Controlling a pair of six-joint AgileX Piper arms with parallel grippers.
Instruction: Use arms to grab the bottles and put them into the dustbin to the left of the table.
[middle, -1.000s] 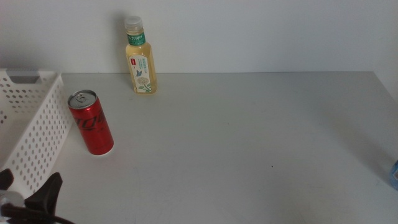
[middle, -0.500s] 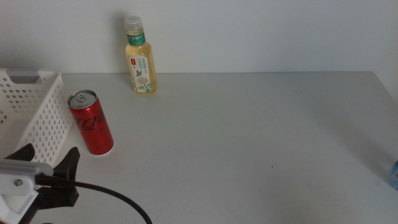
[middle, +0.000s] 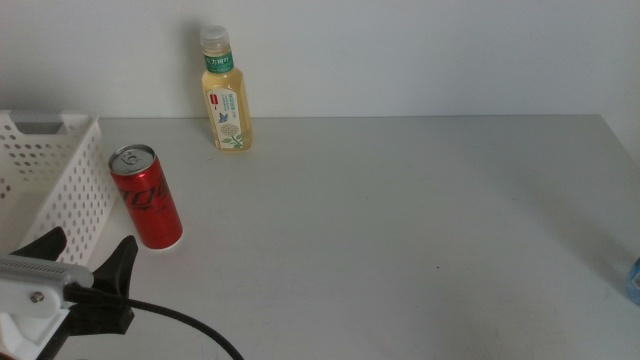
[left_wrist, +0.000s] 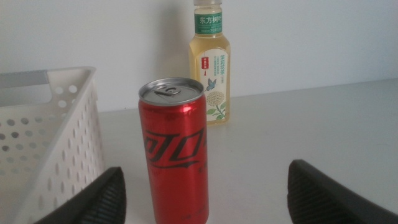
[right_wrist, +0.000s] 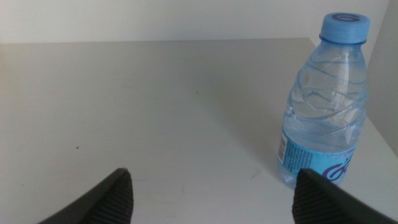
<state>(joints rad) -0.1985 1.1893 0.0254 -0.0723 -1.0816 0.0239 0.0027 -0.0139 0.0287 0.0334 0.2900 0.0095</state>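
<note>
A slim red soda can (middle: 146, 197) (left_wrist: 176, 158) stands upright on the table (middle: 400, 220), just right of the white perforated dustbin (middle: 45, 195) (left_wrist: 43, 140). My left gripper (middle: 85, 265) (left_wrist: 202, 193) is open at the table's near left, a short way in front of the can, which sits between its jaws in the left wrist view. A yellow tea bottle (middle: 226, 93) (left_wrist: 211, 62) stands at the back by the wall. My right gripper (right_wrist: 211, 193) is open and out of the middle view; a clear water bottle (right_wrist: 323, 102) (middle: 634, 280) stands beside it near the table's right edge.
A white wall runs behind the table. The table's right edge (right_wrist: 379, 134) lies close to the water bottle. A black cable (middle: 190, 325) trails from the left arm.
My left gripper has come up into the middle view from the bottom left corner and moved forward toward the red can. The bottles and dustbin stayed put.
</note>
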